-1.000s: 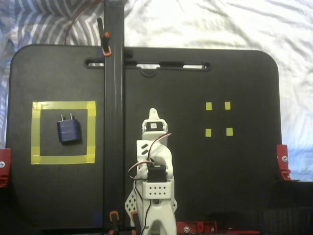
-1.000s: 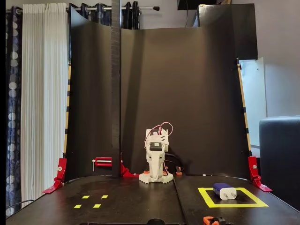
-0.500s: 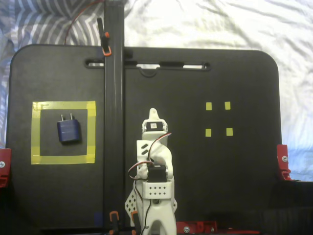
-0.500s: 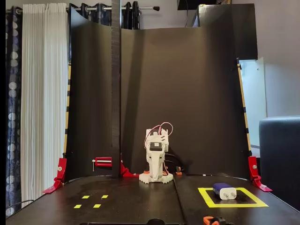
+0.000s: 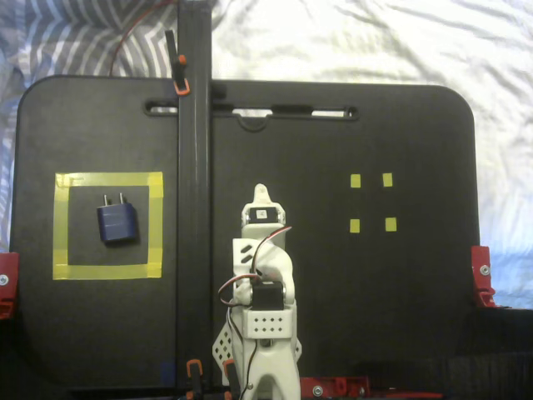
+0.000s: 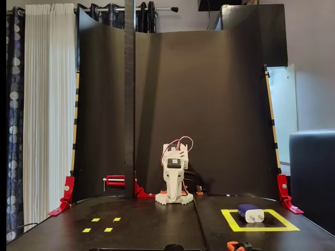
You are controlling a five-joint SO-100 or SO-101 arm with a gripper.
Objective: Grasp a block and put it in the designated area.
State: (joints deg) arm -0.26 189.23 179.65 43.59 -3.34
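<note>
Currently the arm is folded at its base, and the block lies inside the taped area.

Gripper [image 5: 261,193] fingers look closed together with nothing between them, tip aimed at the board's far edge in the top-down fixed view; in the front fixed view the gripper [image 6: 173,194] hangs downward. Block [image 5: 117,222] [image 6: 250,213] lies flat within the area [image 5: 60,227] [image 6: 230,221], well apart from the gripper. Its long axis runs roughly toward the far edge, slightly tilted, prongs leading. Four yellow markers [image 5: 371,202] sit on the opposite side.
</note>
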